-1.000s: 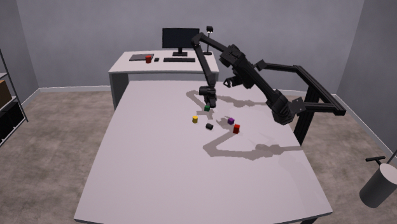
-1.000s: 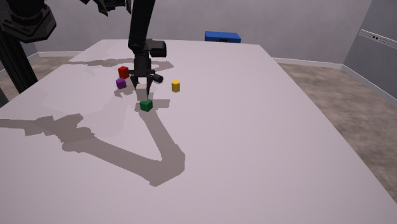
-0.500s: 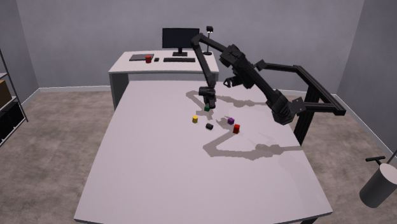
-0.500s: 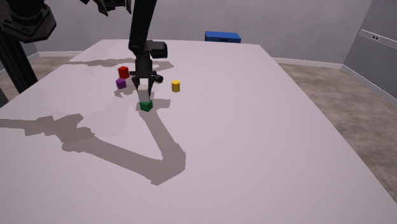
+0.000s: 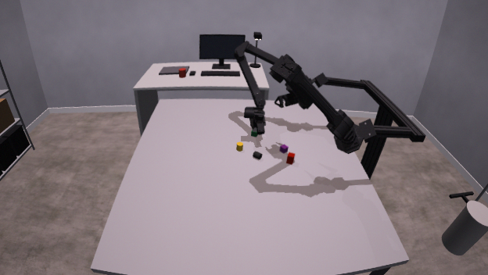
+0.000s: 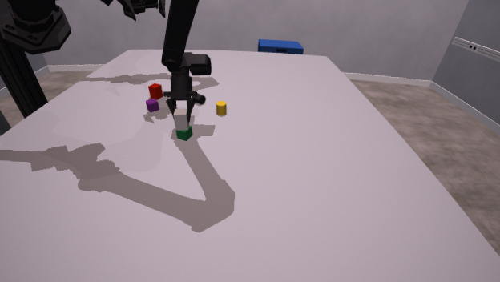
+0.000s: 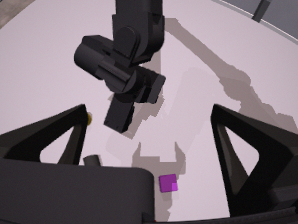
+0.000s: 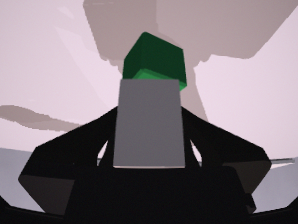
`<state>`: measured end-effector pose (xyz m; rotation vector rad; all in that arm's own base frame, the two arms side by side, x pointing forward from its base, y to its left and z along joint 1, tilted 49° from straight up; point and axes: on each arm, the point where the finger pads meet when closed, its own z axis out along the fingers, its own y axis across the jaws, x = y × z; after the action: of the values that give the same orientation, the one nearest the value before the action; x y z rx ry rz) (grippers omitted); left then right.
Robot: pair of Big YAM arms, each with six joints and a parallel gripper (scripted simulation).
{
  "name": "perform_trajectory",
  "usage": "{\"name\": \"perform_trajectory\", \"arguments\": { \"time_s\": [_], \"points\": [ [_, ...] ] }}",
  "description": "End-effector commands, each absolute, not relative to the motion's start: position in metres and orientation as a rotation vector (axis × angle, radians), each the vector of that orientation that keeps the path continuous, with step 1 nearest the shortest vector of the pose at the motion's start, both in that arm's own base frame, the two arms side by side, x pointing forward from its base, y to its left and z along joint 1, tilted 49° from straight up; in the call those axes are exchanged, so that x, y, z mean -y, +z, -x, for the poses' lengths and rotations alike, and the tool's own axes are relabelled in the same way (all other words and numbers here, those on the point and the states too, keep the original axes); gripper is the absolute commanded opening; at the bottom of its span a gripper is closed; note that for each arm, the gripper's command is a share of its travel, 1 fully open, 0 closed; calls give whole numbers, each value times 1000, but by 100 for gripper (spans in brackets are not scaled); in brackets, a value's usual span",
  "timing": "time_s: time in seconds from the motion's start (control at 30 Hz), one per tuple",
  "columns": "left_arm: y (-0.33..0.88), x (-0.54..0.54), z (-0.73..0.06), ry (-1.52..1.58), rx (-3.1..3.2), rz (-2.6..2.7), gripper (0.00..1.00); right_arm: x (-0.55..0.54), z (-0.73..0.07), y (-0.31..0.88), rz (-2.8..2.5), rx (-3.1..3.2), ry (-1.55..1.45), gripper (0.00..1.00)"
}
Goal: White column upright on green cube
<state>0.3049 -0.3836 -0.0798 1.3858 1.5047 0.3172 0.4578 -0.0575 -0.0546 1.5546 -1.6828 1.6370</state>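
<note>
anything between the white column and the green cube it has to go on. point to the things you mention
Nothing visible: the white column [image 6: 181, 120] [image 8: 150, 125], in the right tool [image 5: 260, 132] [image 6: 182, 117] [image 8: 149, 112], is right above the green cube [image 5: 254, 133] [image 6: 184, 134] [image 8: 154, 56], with no other object between them.

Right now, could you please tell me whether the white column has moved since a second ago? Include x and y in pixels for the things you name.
Yes: in the exterior view, the column [image 6: 181, 119] [image 8: 149, 122] has shifted toward the green cube [image 6: 184, 133] [image 8: 155, 55].
</note>
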Motion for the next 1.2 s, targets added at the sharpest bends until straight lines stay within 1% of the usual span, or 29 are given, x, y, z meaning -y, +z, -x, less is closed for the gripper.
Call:
{"name": "perform_trajectory", "arguments": {
  "time_s": [0.0,0.33,0.37,0.4,0.43,0.47,0.9,1.0,1.03,1.17],
  "points": [
    [-79,386,-304,307,-1508,-1378,100,56,-462,-56,-1562,1683,1646,35],
    [-79,386,-304,307,-1508,-1378,100,56,-464,-52,-1554,1694,1656,35],
    [-79,386,-304,307,-1508,-1378,100,56,-461,-53,-1557,1689,1650,47],
    [-79,386,-304,307,-1508,-1378,100,56,-461,-53,-1557,1689,1650,51],
    [-79,386,-304,307,-1508,-1378,100,53,-463,-46,-1557,1698,1663,62],
    [-79,386,-304,307,-1508,-1378,100,48,-458,-47,-1576,1683,1655,64],
    [-79,386,-304,307,-1508,-1378,100,34,-444,-50,-1572,1689,1670,64],
    [-79,386,-304,307,-1508,-1378,100,27,-446,-40,-1557,1718,1702,98],
    [-79,386,-304,307,-1508,-1378,100,24,-445,-39,-1555,1721,1704,100],
    [-79,386,-304,307,-1508,-1378,100,5,-443,-32,-1547,1742,1721,100]
  ]
}}
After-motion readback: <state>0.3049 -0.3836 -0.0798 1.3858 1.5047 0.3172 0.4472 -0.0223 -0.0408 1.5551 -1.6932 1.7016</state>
